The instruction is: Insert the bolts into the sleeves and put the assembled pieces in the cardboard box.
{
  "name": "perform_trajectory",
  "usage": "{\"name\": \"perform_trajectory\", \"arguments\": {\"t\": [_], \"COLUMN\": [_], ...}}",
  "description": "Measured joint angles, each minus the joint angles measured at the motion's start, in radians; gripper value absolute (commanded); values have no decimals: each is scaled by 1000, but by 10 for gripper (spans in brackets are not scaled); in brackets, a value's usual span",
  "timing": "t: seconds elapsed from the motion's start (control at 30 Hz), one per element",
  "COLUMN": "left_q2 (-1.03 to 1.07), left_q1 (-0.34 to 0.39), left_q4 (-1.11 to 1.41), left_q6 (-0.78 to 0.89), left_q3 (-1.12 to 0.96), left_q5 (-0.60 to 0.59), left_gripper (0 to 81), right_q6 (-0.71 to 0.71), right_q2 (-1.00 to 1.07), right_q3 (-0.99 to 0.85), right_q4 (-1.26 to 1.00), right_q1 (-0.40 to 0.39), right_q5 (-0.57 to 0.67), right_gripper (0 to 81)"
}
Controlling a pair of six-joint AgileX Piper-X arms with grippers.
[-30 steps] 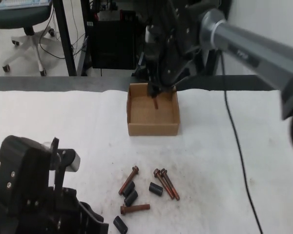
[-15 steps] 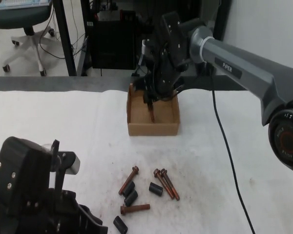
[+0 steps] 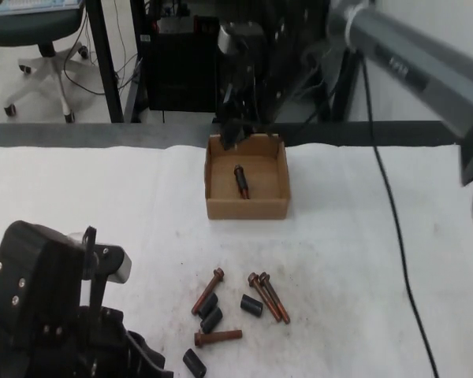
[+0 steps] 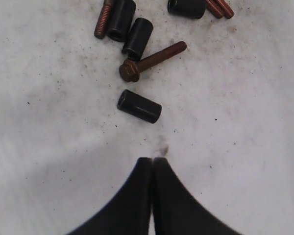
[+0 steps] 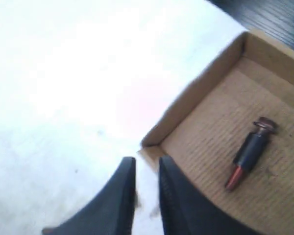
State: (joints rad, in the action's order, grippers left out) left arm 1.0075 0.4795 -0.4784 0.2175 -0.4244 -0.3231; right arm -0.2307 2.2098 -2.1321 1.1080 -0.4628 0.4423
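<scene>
Cardboard box [image 3: 247, 209] sitting at the far middle of the white worktop [image 3: 102, 197] and holding one assembled piece [image 3: 240, 181]: a bolt pushed through a black sleeve, lying flat near the middle of the box floor.

Hanging above the box's far left corner: right gripper [image 5: 146, 159], fingers [image 5: 120, 196] standing a narrow gap apart, clamping nothing, clear of the piece.

Hovering low over the near part of the worktop: left gripper [image 4: 152, 161], fingertips pressing together, empty.

Lying just ahead of those tips: a loose sleeve [image 4: 139, 106] on its side. Lying beyond it: a bolt [image 4: 152, 61], then two more sleeves [image 4: 137, 38] side by side, with another bolt [image 4: 103, 19] close against them. Lying in the same cluster, off to one side: a fourth sleeve [image 3: 251, 305] just beside two bolts [image 3: 269, 297] resting parallel.

Sitting toward the near middle of the worktop, all these loose pieces, well apart from the box.
</scene>
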Motion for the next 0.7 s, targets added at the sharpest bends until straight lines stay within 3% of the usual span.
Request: {"name": "perform_trajectory", "arguments": {"t": [0.17, 0.37, 0.47, 0.7], "left_q2": [0, 0, -4, -102], "left_q1": [0, 0, 0, 0], "left_q4": [0, -14, -72, -230], "left_q6": [-24, -51, -77, -160], "left_q3": [0, 0, 0, 0], "left_q5": [7, 10, 10, 75], "left_gripper": [3, 3, 3, 3], "right_q6": [-127, -215, -241, -243], "right_q2": [-53, -68, -66, -66], "right_q3": [2, 172, 271, 416], "right_q4": [148, 310, 342, 357], "right_q1": [-48, -171, -236, -340], "right_q5": [15, 8, -53, -113], "right_gripper": [284, 285, 285, 197]}}
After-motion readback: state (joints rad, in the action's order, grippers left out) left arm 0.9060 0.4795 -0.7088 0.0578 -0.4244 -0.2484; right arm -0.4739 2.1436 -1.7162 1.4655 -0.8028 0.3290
